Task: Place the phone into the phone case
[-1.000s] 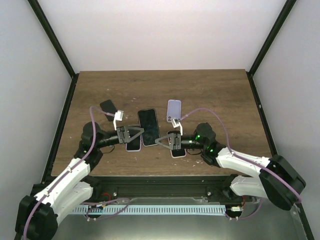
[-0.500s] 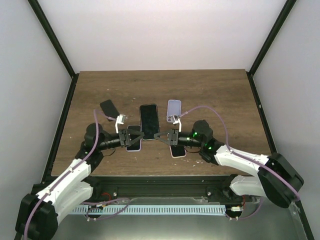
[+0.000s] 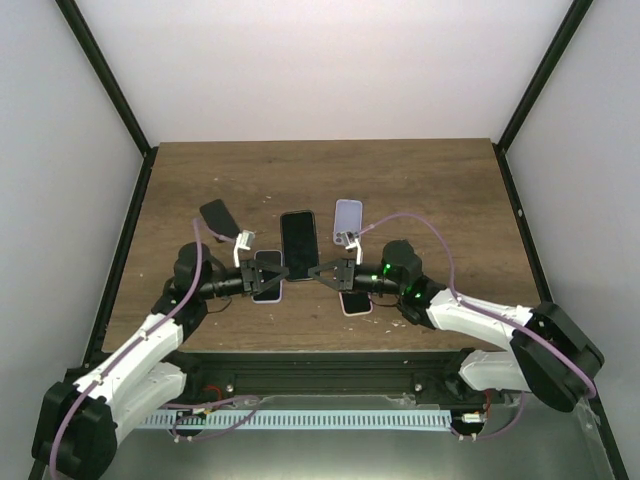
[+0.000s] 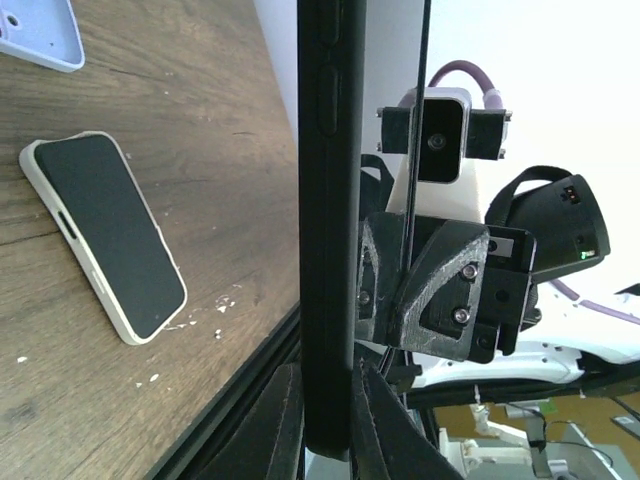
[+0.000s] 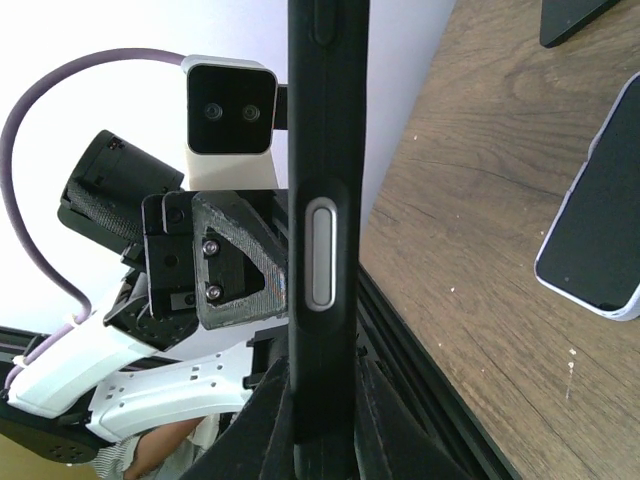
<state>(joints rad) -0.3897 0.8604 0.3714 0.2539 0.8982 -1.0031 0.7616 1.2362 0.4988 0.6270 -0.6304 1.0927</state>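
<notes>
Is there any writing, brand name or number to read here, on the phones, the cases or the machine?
None can be read in any view.
Black phone: screen dark and blank.
Lilac case and black case: plain, no logo visible.
Green light on the right arm: only a glow, no letters.

Far tabletop [image 3: 420,180] lies open (loose phones [image 4: 100,235] crowd nearer).

A black phone [image 5: 320,200] stands edge-on up the middle, side button facing the lens, pinched at the bottom by the right gripper's [image 5: 322,415] jaws. The left gripper [image 5: 262,268] meets its far side. A white-rimmed phone [image 5: 595,240] lies screen-up on the wooden counter [image 5: 470,200].
</notes>
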